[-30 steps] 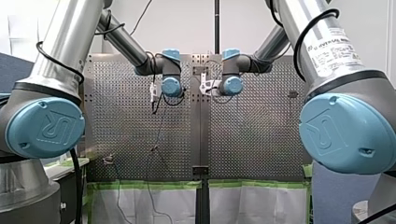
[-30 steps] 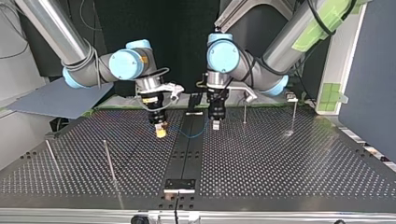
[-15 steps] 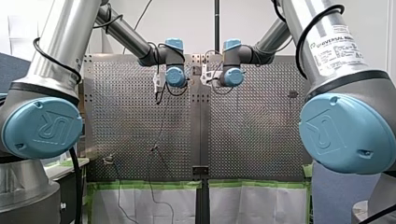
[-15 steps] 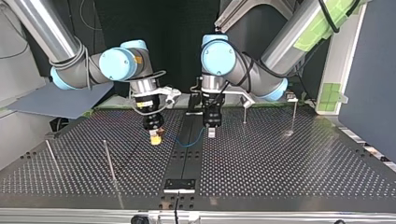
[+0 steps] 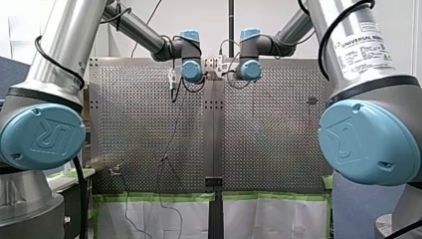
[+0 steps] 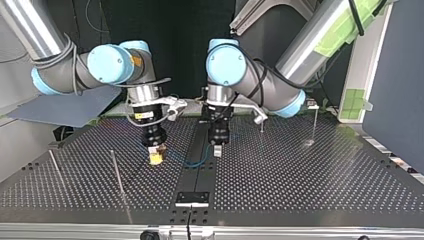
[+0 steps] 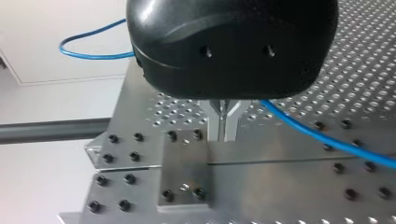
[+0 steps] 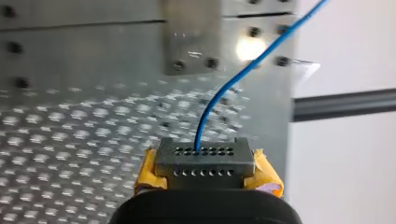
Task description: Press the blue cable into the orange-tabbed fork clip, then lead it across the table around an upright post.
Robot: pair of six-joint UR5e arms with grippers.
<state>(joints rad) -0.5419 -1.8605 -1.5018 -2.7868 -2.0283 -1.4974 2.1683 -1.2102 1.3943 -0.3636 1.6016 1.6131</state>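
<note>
Both jaws clamped: left gripper (image 6: 217, 150) and right gripper (image 6: 156, 159) pinch the cable (image 8: 243, 72), slack between them above the table (image 6: 300, 175).

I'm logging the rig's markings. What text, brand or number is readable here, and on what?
"UNIVERSAL ROBOTS": white label on my right arm, front view.
"UR": logo on my left arm's blue cap. It shows again, fainter, on my right arm's cap.
The label's smaller lines are too blurred to read.
Top and wrist views: none.
</note>
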